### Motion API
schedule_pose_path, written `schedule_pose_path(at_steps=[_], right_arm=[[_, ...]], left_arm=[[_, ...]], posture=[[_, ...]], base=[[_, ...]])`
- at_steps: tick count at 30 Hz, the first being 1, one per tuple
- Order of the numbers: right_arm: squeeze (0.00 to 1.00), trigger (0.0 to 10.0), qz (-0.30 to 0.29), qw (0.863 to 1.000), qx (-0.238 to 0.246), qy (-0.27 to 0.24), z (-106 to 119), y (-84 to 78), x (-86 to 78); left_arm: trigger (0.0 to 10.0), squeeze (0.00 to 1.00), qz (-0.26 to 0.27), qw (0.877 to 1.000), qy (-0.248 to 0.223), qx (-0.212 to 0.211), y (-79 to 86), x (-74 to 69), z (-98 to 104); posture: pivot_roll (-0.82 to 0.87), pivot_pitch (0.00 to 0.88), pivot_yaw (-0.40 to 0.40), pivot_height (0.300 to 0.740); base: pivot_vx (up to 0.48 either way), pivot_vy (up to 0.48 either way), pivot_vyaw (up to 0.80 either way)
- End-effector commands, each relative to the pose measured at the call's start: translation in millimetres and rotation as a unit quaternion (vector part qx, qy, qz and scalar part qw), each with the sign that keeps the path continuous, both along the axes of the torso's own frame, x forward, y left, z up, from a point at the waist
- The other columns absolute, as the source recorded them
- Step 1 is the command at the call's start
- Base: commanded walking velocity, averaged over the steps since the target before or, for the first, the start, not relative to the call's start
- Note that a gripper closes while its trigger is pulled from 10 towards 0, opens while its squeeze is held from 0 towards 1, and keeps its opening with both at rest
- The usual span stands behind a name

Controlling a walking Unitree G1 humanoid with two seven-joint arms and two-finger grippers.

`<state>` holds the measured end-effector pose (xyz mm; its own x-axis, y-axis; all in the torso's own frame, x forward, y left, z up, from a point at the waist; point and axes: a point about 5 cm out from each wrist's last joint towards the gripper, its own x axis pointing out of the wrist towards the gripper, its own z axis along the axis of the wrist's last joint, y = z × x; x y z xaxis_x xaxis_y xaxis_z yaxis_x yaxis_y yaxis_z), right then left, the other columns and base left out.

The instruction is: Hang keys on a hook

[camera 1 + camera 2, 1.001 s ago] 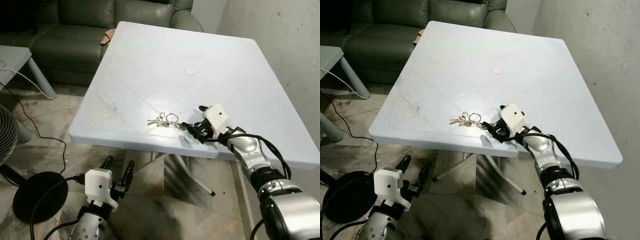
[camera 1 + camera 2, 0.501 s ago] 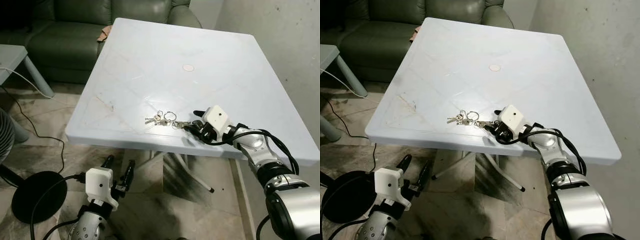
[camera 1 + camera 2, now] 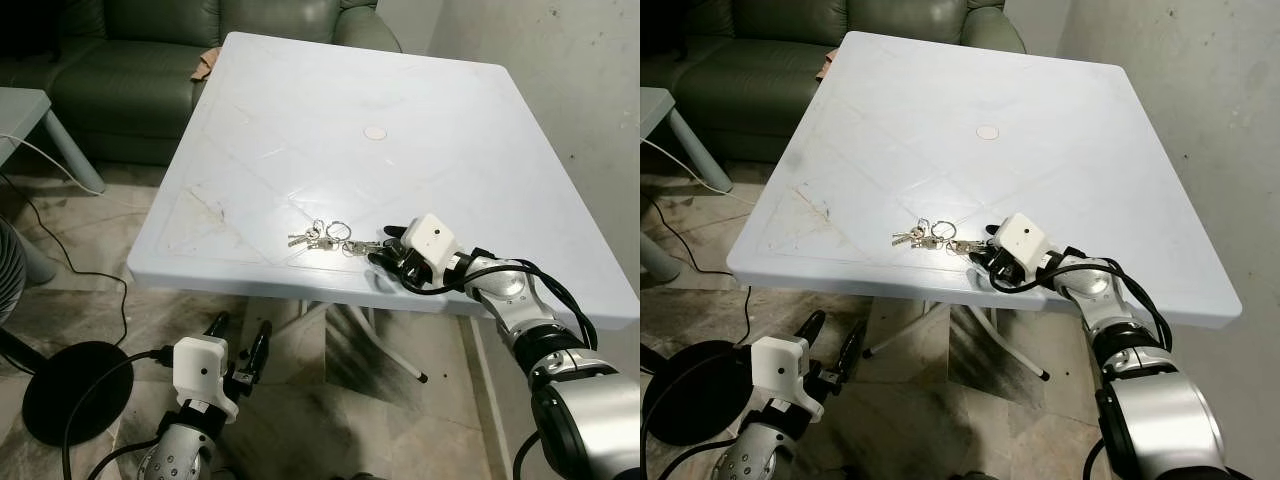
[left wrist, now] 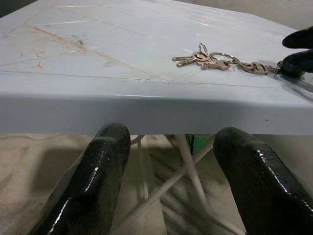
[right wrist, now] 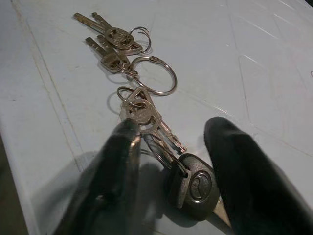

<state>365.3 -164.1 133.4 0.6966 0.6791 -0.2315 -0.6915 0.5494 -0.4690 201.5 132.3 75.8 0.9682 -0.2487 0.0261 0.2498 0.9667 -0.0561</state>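
The keys point(image 5: 146, 115) are laid on the counter point(image 3: 420, 120), between the spread right claw point(image 5: 168, 169); the left claw point(image 4: 171, 181) is held spread below

The keys point(image 5: 132, 73) lie flat on the tabletop point(image 3: 300, 110), close to its near edge. They form a strung-out bunch: small brass-coloured keys at one end, several linked silver rings in the middle, more metal keys, and a black fob key point(image 5: 195, 188) at the other end.
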Motion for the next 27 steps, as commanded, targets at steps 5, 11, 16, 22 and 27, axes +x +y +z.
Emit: schedule_pose_path(at_steps=[5, 11, 16, 22, 27], right_arm=[[0.00, 0.0, 0.000, 1.000, -0.014, 0.001, -3, -3.2, -1.5], [0.00, 0.0, 0.001, 1.000, -0.018, -0.003, -2, -2.5, -0.9], [0.00, 1.7, 0.001, 1.000, -0.021, -0.005, -1, -2.5, -0.6], [0.00, 6.9, 0.000, 1.000, -0.030, -0.006, -2, -4.3, -0.7], [0.00, 8.9, 0.000, 0.999, -0.034, -0.007, -2, -5.1, -0.8]], left_arm=[[10.0, 0.00, -0.001, 1.000, 0.005, 0.000, -2.6, -3.8, 1], [10.0, 0.00, -0.023, 1.000, 0.004, 0.003, -11.1, -4.8, 1], [10.0, 0.00, -0.043, 0.999, -0.002, 0.010, -16.6, -2.4, 5], [10.0, 0.00, -0.047, 0.999, -0.002, 0.010, -16.9, -2.0, 5], [10.0, 0.00, -0.050, 0.999, -0.002, 0.011, -18.1, -2.1, 5]], posture=[[0.03, 0.153, -0.088, 0.740], [0.03, 0.153, -0.089, 0.740], [0.02, 0.155, -0.090, 0.740], [0.02, 0.158, -0.087, 0.740], [0.02, 0.160, -0.086, 0.740]], base=[[0.000, 0.000, 0.00], [0.000, 0.000, 0.00], [0.000, 0.000, 0.00], [0.000, 0.000, 0.00], [0.000, 0.000, 0.00]])
